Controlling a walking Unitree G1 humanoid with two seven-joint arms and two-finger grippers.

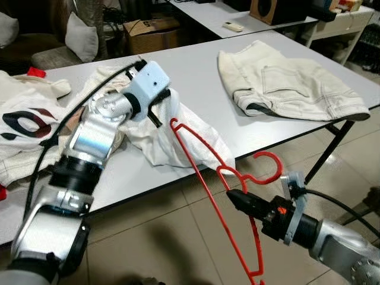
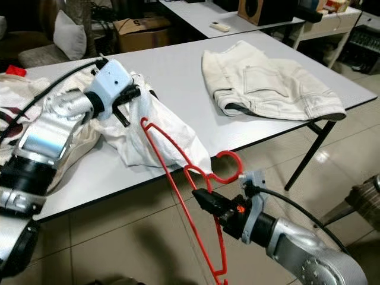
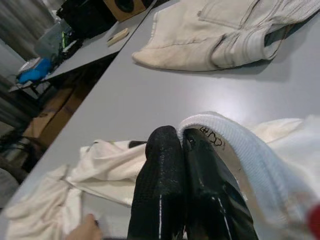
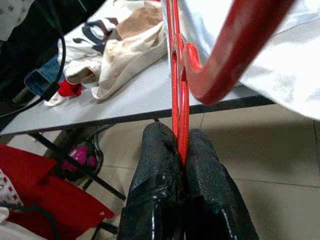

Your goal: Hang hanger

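Hanger (image 1: 202, 178), red and thin, hangs in the air off the near edge of the table (image 1: 196, 77), its hook curling up by the right gripper (image 1: 233, 197), whose jaws are clamped on the wire just below that hook. One hanger arm reaches up to a white garment (image 1: 178, 133) draped over the table edge. Beyond, the left gripper (image 1: 159, 107) has its jaws pinched shut on that garment's ribbed collar. Farther back on the table lie cream shorts (image 1: 285, 83).
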